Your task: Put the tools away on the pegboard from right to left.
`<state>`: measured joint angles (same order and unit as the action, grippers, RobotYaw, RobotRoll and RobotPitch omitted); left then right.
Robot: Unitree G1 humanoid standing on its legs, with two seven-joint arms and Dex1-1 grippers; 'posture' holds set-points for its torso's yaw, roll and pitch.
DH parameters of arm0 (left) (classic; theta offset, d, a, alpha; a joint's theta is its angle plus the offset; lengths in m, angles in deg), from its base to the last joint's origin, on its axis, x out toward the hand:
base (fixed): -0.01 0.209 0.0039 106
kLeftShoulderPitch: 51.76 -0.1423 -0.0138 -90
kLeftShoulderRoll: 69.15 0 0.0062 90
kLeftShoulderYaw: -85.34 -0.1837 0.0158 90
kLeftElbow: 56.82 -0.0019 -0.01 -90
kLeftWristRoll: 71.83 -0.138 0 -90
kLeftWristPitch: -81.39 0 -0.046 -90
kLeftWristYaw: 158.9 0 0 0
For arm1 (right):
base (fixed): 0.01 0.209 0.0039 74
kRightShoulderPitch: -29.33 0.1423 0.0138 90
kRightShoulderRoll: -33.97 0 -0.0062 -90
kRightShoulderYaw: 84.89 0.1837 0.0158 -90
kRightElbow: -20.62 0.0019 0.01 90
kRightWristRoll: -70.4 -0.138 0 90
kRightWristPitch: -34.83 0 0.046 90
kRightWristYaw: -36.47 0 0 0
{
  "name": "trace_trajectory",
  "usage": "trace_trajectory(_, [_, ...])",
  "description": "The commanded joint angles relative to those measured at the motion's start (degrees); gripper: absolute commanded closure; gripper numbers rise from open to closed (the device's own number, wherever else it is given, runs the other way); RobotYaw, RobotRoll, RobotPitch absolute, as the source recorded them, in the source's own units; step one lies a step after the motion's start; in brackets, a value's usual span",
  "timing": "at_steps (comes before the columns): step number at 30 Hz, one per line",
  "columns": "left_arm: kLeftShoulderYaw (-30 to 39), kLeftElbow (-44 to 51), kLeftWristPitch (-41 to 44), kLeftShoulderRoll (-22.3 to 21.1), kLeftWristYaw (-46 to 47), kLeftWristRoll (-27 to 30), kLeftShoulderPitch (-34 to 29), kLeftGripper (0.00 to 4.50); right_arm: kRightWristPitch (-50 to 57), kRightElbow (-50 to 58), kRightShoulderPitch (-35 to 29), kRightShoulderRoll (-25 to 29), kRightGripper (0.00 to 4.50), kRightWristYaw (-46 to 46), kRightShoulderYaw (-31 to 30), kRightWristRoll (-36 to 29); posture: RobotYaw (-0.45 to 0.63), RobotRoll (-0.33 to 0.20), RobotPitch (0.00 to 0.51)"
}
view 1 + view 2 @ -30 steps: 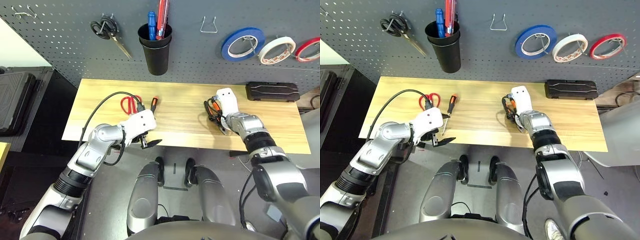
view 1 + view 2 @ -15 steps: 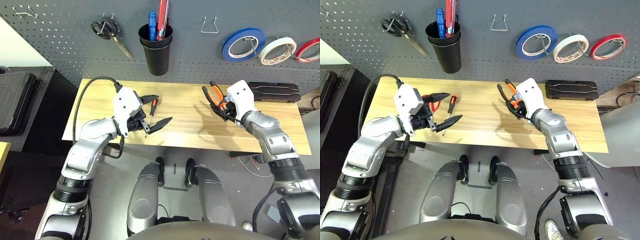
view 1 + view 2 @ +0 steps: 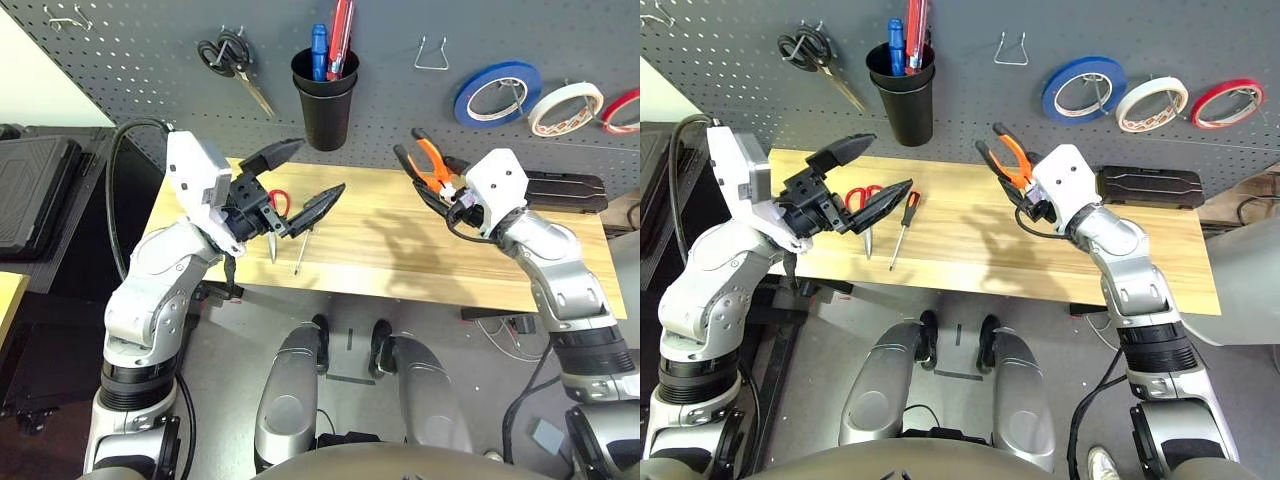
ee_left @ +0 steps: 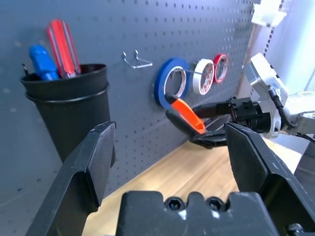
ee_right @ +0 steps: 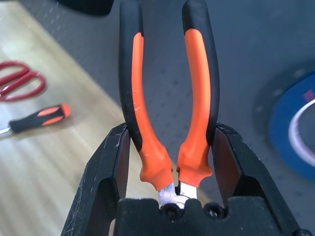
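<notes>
Orange-handled pliers [image 5: 167, 98] sit clamped near the joint in the right gripper [image 5: 170, 162], handles toward the pegboard [image 3: 140, 70], likely for hanging; left gripper [image 3: 290, 185] gapes empty

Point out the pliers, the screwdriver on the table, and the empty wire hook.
pliers [image 5: 194, 93]: right wrist view, orange handle grip.
screwdriver [image 3: 906, 207]: right eye view, its handle.
wire hook [image 3: 431, 55]: left eye view, the hook's bent wire.
</notes>
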<state>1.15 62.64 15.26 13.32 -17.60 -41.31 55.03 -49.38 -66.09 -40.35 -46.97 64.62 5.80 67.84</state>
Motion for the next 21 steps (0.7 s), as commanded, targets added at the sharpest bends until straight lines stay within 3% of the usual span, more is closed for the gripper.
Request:
trace_trajectory(1, [0.3, 2.0, -0.4, 0.2, 0.7, 2.1, -0.2, 0.0, -1.8, 2.6, 1.7, -0.5, 1.85, -2.0, 2.0, -0.8, 0.23, 0.0, 0.212])
trace_trajectory(21, [-0.9, -1.2, -1.9, -0.2, 0.1, 2.8, 1.8, 0.0, 3.4, 5.4, 21.3, -3.3, 1.85, -12.6, 5.5, -1.1, 0.19, 0.0, 0.19])
